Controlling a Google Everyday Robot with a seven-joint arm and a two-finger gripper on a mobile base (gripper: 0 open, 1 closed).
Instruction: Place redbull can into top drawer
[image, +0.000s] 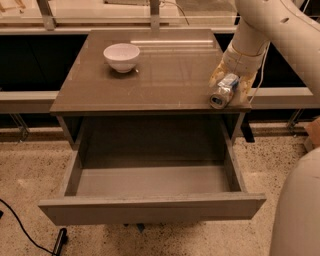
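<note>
The redbull can lies on its side at the front right corner of the brown cabinet top, its round silver end facing the front. My gripper reaches down from the upper right and its two tan fingers sit on either side of the can, still closing on it. The top drawer is pulled wide out below the cabinet top, and its grey inside holds nothing.
A white bowl stands on the back left of the cabinet top. My white arm fills the upper right and my base the lower right. A black cable lies on the speckled floor at lower left.
</note>
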